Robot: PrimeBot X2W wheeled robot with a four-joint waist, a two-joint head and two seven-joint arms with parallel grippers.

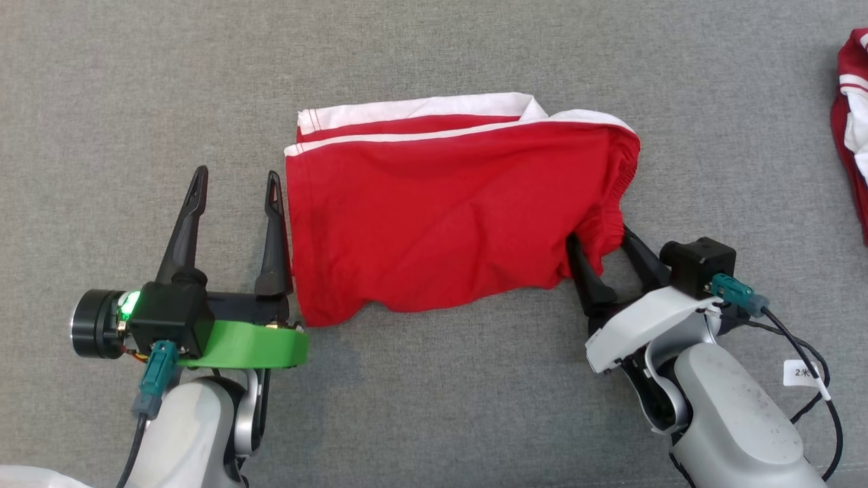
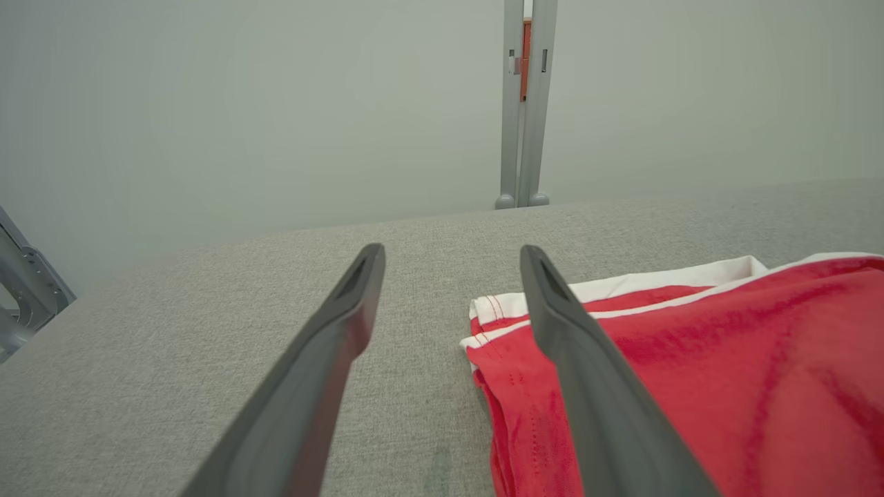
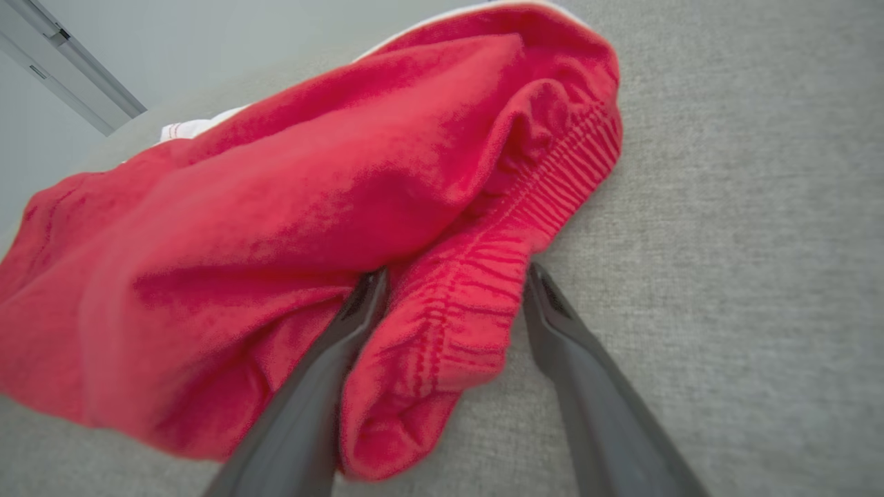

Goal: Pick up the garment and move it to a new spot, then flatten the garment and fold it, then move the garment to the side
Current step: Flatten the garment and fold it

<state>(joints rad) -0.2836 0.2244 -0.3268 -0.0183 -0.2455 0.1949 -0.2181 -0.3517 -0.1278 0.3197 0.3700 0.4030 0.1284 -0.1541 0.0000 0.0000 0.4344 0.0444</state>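
A pair of red shorts with white trim (image 1: 441,203) lies folded on the grey fabric surface (image 1: 434,54), its elastic waistband at the right. My left gripper (image 1: 236,181) is open just left of the shorts' hem edge, with bare surface between its fingers; its right finger (image 2: 587,386) overlaps the red cloth (image 2: 725,373) in the left wrist view. My right gripper (image 1: 600,237) is open at the shorts' lower right corner. The bunched waistband (image 3: 456,324) sits between its fingers, and the left finger (image 3: 324,373) is tucked under the cloth.
A second red and white garment (image 1: 851,129) lies at the far right edge of the surface. In the left wrist view a grey post (image 2: 523,103) stands beyond the far edge of the surface. Bare grey fabric stretches in front of and behind the shorts.
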